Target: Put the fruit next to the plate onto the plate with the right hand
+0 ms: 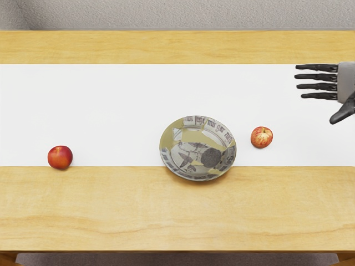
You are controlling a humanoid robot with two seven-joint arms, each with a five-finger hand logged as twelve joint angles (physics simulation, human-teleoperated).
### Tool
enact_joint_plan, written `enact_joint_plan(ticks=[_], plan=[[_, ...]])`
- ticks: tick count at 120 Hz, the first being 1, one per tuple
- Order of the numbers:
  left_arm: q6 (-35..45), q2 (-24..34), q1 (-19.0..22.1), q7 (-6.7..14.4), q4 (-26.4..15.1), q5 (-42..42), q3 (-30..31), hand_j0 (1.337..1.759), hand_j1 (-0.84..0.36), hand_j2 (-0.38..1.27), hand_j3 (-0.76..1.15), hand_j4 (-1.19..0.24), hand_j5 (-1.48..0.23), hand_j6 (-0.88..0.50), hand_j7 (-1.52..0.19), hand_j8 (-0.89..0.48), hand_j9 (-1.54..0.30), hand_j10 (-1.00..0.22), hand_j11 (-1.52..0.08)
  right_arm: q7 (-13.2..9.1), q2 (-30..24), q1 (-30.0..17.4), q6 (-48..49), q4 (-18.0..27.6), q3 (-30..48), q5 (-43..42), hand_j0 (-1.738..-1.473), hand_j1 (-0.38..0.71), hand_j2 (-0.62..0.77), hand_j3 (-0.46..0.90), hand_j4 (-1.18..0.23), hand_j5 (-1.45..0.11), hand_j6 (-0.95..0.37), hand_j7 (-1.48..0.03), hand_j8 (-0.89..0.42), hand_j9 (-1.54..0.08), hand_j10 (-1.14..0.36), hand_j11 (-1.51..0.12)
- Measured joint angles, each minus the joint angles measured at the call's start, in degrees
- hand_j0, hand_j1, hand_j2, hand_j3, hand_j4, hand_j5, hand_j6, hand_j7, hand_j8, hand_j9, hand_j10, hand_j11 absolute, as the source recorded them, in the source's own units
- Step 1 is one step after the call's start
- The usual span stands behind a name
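A patterned plate (pixel 224 134) lies across the front edge of the white table runner, near the middle from left to right. Just to its right, a small gap away, sits a red-and-yellow apple (pixel 262 137). A second, darker red apple (pixel 60 157) rests far off to the left on the runner's front edge. My right hand (pixel 327 93) comes in at the right edge, above and to the right of the near apple, with its dark fingers (pixel 316 81) stretched out flat toward the left, open and holding nothing. The left arm does not show.
The white runner (pixel 111 105) crosses a wooden table (pixel 166 210) from left to right. Bare wood bands lie in front of and behind it.
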Motion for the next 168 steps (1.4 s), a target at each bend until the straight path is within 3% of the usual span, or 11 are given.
enact_joint_plan(ticks=[15,32,44,60,73,106,132,148,168], plan=[[0.00,0.00,0.00,0.00,0.00,0.00,0.00,1.658,0.35,0.00,0.00,0.00,0.00,0.00,0.00,0.00,0.00,0.00,0.00,-0.14,0.50,0.28,0.07,0.74,0.28,-0.45,-1.658,-0.32,0.00,0.00,-0.03,-0.01,-0.01,-0.02,-0.01,-0.03,-0.01,-0.03],[0.00,0.00,0.00,0.00,0.00,0.00,0.00,1.658,0.35,0.00,0.00,0.00,0.00,0.00,0.00,0.00,0.00,0.00,0.00,-0.52,-0.97,2.07,0.03,9.32,0.40,-9.74,-1.658,-0.32,-0.01,0.00,-0.03,-0.03,-0.02,-0.03,-0.02,-0.04,-0.02,-0.04],[0.00,0.00,0.00,0.00,0.00,0.00,0.00,1.658,0.35,0.00,0.00,0.00,0.00,0.00,0.00,0.00,0.00,0.00,0.00,-0.78,-1.79,2.80,-5.43,15.41,0.13,-16.73,-1.658,-0.31,-0.01,0.00,-0.04,-0.04,-0.03,-0.04,-0.03,-0.04,-0.03,-0.04],[0.00,0.00,0.00,0.00,0.00,0.00,0.00,1.658,0.35,0.00,0.00,0.00,0.00,0.00,0.00,0.00,0.00,0.00,0.00,-4.30,4.56,4.45,-14.00,18.69,0.08,-30.26,-1.658,-0.31,-0.01,0.00,-0.04,-0.04,-0.04,-0.04,-0.04,-0.04,-0.03,-0.04],[0.00,0.00,0.00,0.00,0.00,-0.01,0.01,1.658,0.35,0.00,0.00,0.00,0.00,0.00,0.00,0.00,0.00,0.00,0.00,-5.30,9.86,4.32,-20.72,19.72,-0.99,-34.78,-1.658,-0.29,-0.01,0.00,-0.05,-0.06,-0.05,-0.06,-0.05,-0.06,-0.05,-0.06],[0.00,0.00,0.00,0.00,0.00,-0.01,0.01,1.658,0.35,0.00,0.00,0.00,0.00,0.00,0.00,0.00,0.00,0.00,0.00,-5.80,15.17,4.16,-46.51,23.00,-12.35,-45.80,-1.658,-0.27,-0.01,0.00,-0.07,-0.09,-0.07,-0.09,-0.07,-0.09,-0.07,-0.09],[0.00,0.00,0.00,0.00,0.00,-0.01,0.01,1.658,0.35,0.00,0.00,0.00,0.00,0.00,0.00,0.00,0.00,0.00,0.00,-5.83,19.81,4.91,-52.90,22.25,-18.64,-51.28,-1.658,-0.28,-0.01,0.00,-0.06,-0.07,-0.06,-0.07,-0.06,-0.07,-0.06,-0.07],[0.00,0.00,0.00,0.00,0.00,-0.01,0.00,1.658,0.35,0.00,0.00,0.00,0.00,0.00,0.00,0.00,0.00,0.00,0.00,-5.84,22.01,10.21,-54.55,20.32,-27.61,-52.77,-1.658,-0.29,-0.01,0.00,-0.05,-0.07,-0.06,-0.07,-0.06,-0.07,-0.05,-0.07],[0.00,0.00,0.00,-0.01,0.00,-0.01,0.01,1.658,0.35,0.00,0.00,0.00,0.00,0.00,0.00,0.00,0.00,0.00,0.00,-5.84,23.00,12.14,-55.69,18.19,-31.46,-53.27,-1.658,-0.30,-0.01,0.00,-0.05,-0.06,-0.05,-0.06,-0.05,-0.06,-0.05,-0.06]])
